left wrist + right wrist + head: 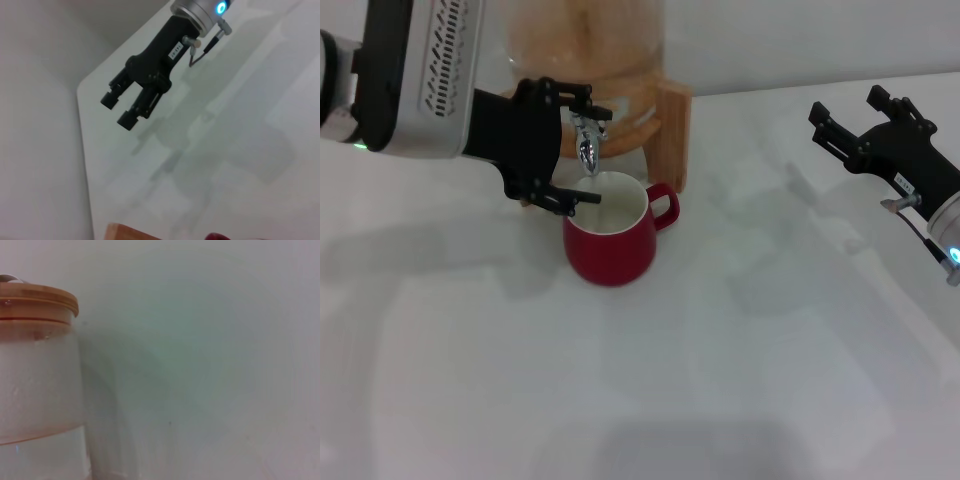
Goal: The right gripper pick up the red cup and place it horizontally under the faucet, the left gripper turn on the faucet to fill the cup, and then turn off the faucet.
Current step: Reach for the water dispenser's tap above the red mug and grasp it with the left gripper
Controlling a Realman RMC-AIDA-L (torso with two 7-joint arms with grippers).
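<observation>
The red cup stands upright on the white table, directly under the chrome faucet, with its handle turned to the right. My left gripper is open, one finger above the faucet's lever and the other below by the cup's rim, so the faucet sits between them. Off to the right my right gripper hovers open and empty, well away from the cup; the left wrist view also shows this right gripper over the table. A sliver of the cup shows there too.
The glass dispenser sits in a wooden stand behind the cup. In the right wrist view the dispenser with its wooden lid is partly filled. White table spreads in front.
</observation>
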